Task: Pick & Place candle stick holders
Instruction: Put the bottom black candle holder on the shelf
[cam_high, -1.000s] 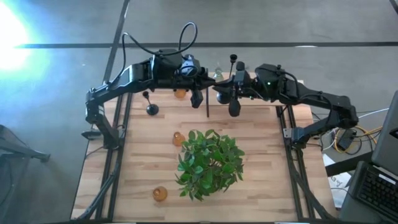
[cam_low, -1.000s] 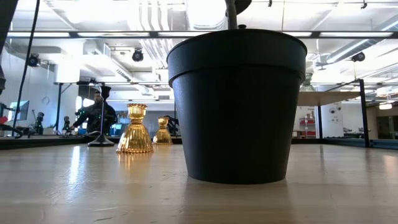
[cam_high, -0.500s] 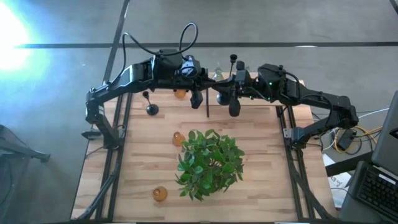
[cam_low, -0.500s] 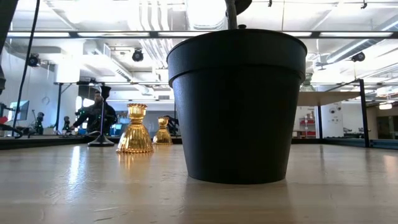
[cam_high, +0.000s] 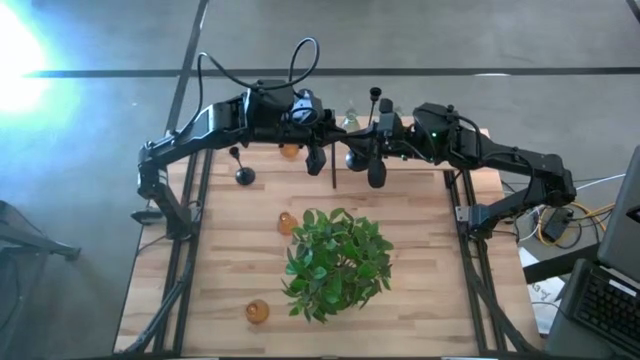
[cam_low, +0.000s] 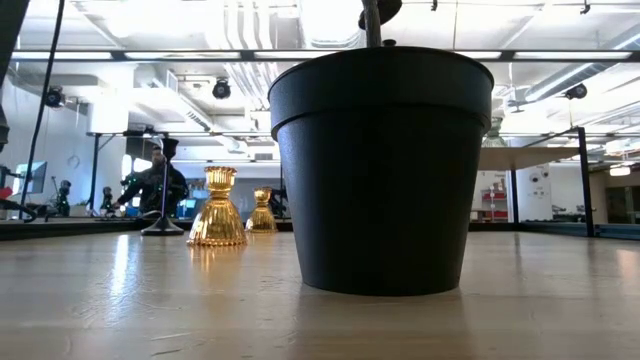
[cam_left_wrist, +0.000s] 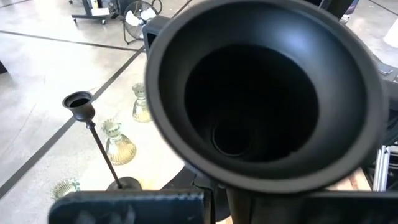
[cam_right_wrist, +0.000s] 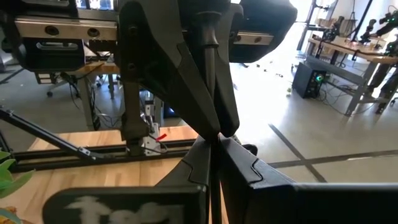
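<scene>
Right gripper (cam_high: 352, 158) has just been closed down from a narrow gap; no other movement is seen on the table. In the right wrist view its fingers are pinched on the thin stem of a black holder (cam_right_wrist: 208, 62). Left gripper (cam_high: 322, 150) is clamped narrow, apparently on the same stem from the opposite side. This is judged to be a mid-air handover over the far table edge, centre, with release by the left not yet done.

The black holder is matte, with a thin straight stem and a wide cup that fills the left wrist view. Three amber holders (cam_high: 286, 222) and a second black holder (cam_high: 240, 170) are left on the table near the plant (cam_high: 335, 262). Clear glass holders (cam_left_wrist: 118, 146) are grouped at the far edge.
</scene>
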